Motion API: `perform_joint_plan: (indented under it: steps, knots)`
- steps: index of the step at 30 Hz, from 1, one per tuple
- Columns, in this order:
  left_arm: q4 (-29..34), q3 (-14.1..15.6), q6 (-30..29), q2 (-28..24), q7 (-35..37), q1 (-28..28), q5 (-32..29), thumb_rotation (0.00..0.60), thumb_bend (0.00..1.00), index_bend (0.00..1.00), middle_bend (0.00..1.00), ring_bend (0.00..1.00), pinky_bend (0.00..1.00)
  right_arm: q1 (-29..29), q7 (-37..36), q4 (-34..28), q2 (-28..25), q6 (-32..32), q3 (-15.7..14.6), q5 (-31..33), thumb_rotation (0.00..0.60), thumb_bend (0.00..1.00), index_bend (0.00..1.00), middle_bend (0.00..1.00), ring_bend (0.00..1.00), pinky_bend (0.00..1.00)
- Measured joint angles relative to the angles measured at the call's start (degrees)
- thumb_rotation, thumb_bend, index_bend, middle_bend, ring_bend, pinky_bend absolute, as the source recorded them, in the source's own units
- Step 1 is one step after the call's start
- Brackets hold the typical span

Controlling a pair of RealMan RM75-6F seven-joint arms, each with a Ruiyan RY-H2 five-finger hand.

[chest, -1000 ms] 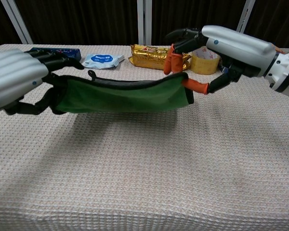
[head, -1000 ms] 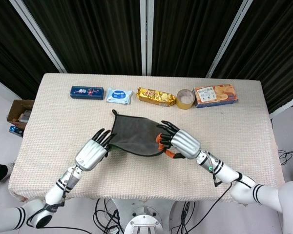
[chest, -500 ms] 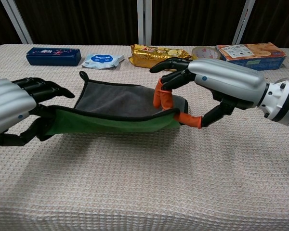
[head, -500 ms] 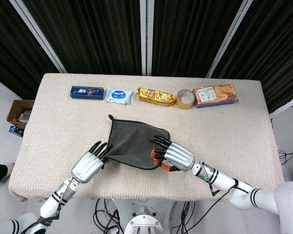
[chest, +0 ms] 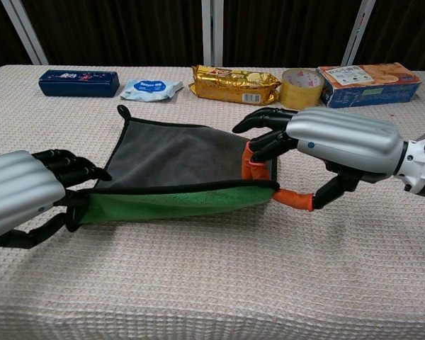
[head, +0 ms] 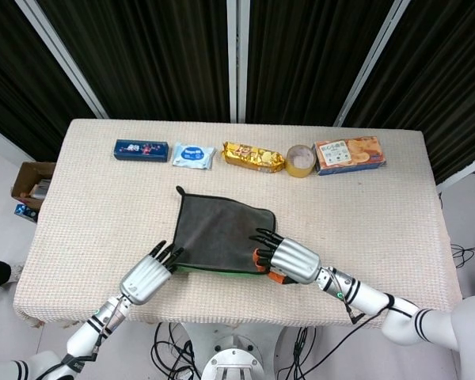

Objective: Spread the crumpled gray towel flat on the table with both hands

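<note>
Between the two hands, near the middle of the table (head: 396, 206), lies the gray towel (head: 218, 229), spread almost flat with its far part resting on the tabletop. The left hand (head: 146, 279) grips the towel's near left corner, its dark fingers (chest: 71, 166) curled over the edge. The right hand (head: 291, 261) pinches the near right corner between an orange-tipped thumb and finger, the other fingers bent above the cloth. In the chest view the near edge held between the hands is lifted slightly off the table, and the towel's green underside (chest: 177, 202) shows along that raised strip. The far left corner of the towel, with its small loop (chest: 122, 110), lies beyond the left hand, flat on the table.

Well beyond both hands, along the far side of the table, stands a row of items: a blue box (head: 141, 150) farthest to the left, then a white-and-blue packet (head: 193, 155), a gold snack wrapper (head: 253, 157), a roll of tape (head: 300, 161), and an orange biscuit box (head: 349, 154) beyond the right hand.
</note>
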State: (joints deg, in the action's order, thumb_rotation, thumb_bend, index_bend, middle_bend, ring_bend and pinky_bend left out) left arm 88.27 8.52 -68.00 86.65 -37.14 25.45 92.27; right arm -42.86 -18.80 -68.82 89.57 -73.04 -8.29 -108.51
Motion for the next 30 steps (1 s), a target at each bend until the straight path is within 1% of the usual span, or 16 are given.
perform_joint_plan:
  steps: [3, 8, 11, 13, 16, 17, 18, 19, 21, 22, 24, 27, 30]
  knots:
    - [0.3, -0.2, 0.5, 0.0, -1.7, -0.1, -0.2, 0.600, 0.59, 0.46, 0.10, 0.11, 0.15, 0.3, 0.6, -1.2, -1.4, 0.4, -0.5, 0.3, 0.600, 0.52, 0.79, 0.35, 0.08, 0.00]
    - [1.1, -0.4, 1.6, -0.3, -4.1, -0.4, -1.0, 0.600, 0.59, 0.46, 0.10, 0.11, 0.15, 0.4, 1.6, -2.3, -2.0, 1.0, -1.0, -0.1, 0.600, 0.52, 0.78, 0.35, 0.08, 0.00]
    - [1.6, -0.5, 2.1, -0.6, -5.7, -0.7, -1.6, 0.600, 0.59, 0.46, 0.10, 0.11, 0.15, 0.3, 1.9, -2.7, -1.6, 1.3, -1.1, -0.5, 0.600, 0.49, 0.76, 0.34, 0.07, 0.00]
    - [2.2, -0.5, 2.3, -0.9, -6.6, -0.9, -2.1, 0.600, 0.59, 0.44, 0.10, 0.11, 0.15, 0.2, 2.3, -3.1, -1.6, 1.8, -1.2, -0.6, 0.600, 0.41, 0.70, 0.30, 0.05, 0.00]
    - [3.4, -0.5, 2.7, -1.4, -7.3, -1.4, -3.1, 0.600, 0.55, 0.35, 0.08, 0.11, 0.15, 0.1, 3.8, -4.3, -1.9, 3.2, -1.3, -0.3, 0.600, 0.25, 0.57, 0.25, 0.01, 0.00]
    - [4.0, -0.5, 3.0, -1.6, -7.7, -1.5, -3.6, 0.600, 0.52, 0.32, 0.07, 0.11, 0.15, 0.0, 4.2, -4.8, -2.1, 3.6, -1.3, -0.1, 0.600, 0.21, 0.54, 0.24, 0.00, 0.00]
    - [4.5, -0.5, 3.3, -1.8, -8.1, -1.5, -4.0, 0.600, 0.49, 0.29, 0.06, 0.11, 0.15, 0.0, 4.8, -5.6, -2.5, 4.2, -1.3, 0.2, 0.600, 0.16, 0.49, 0.21, 0.00, 0.00]
    - [5.0, -0.5, 3.5, -2.0, -8.6, -1.6, -4.5, 0.600, 0.43, 0.25, 0.05, 0.11, 0.15, 0.0, 5.4, -6.2, -2.9, 4.6, -1.4, 0.4, 0.600, 0.12, 0.45, 0.20, 0.00, 0.00]
    - [6.3, -0.6, 3.9, -2.4, -9.9, -1.8, -5.6, 0.600, 0.31, 0.20, 0.04, 0.11, 0.15, 0.0, 7.0, -7.9, -4.1, 5.6, -1.5, 0.8, 0.600, 0.03, 0.32, 0.15, 0.00, 0.00]
    - [6.9, -0.7, 4.0, -2.5, -10.5, -1.9, -6.2, 0.600, 0.27, 0.18, 0.04, 0.11, 0.15, 0.0, 7.8, -8.7, -4.8, 6.1, -1.5, 1.0, 0.600, 0.01, 0.26, 0.13, 0.00, 0.00]
    - [8.4, -0.9, 4.0, -3.0, -11.6, -2.2, -7.5, 0.600, 0.21, 0.16, 0.03, 0.11, 0.15, 0.1, 9.5, -11.0, -6.7, 7.0, -1.6, 1.7, 0.600, 0.00, 0.17, 0.11, 0.00, 0.00]
    - [10.5, -1.4, 3.3, -3.9, -12.9, -2.8, -9.1, 0.600, 0.17, 0.14, 0.03, 0.11, 0.15, 0.4, 11.4, -14.5, -10.3, 7.5, -1.6, 2.6, 0.600, 0.00, 0.12, 0.10, 0.00, 0.00]
    - [12.5, -2.1, 1.5, -5.3, -13.8, -3.5, -10.1, 0.600, 0.17, 0.14, 0.03, 0.11, 0.15, 1.3, 12.5, -17.1, -14.0, 6.8, -1.2, 4.0, 0.600, 0.00, 0.11, 0.10, 0.00, 0.00]
